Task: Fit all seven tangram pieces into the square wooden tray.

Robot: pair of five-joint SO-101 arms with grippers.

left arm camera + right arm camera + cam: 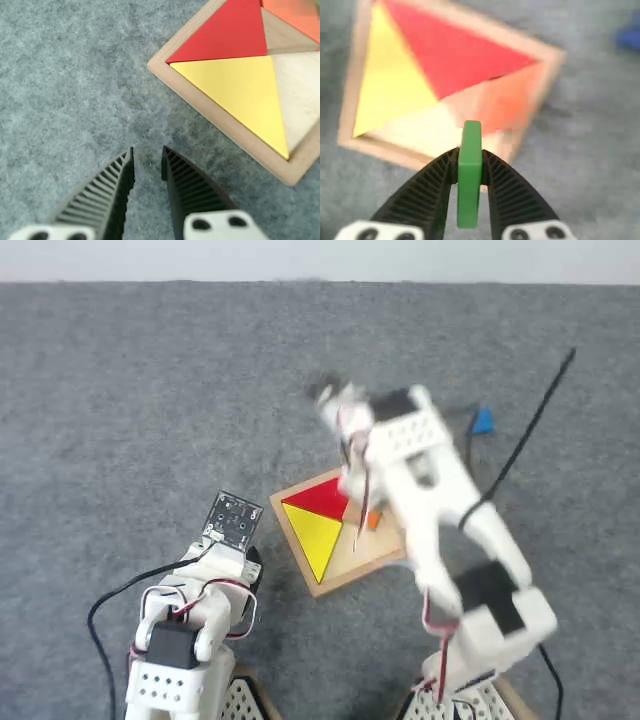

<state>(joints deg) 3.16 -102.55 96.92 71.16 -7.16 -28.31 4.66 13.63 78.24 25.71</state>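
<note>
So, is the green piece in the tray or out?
Out. The right end effector is shut on the green piece, holding it on edge, outside the tray.

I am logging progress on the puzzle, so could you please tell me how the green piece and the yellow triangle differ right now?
The green piece is clamped in the right gripper, whereas the yellow triangle lies inside the tray. The green piece stands on edge in that grip; the yellow triangle lies flat. Both are coloured puzzle pieces.
</note>
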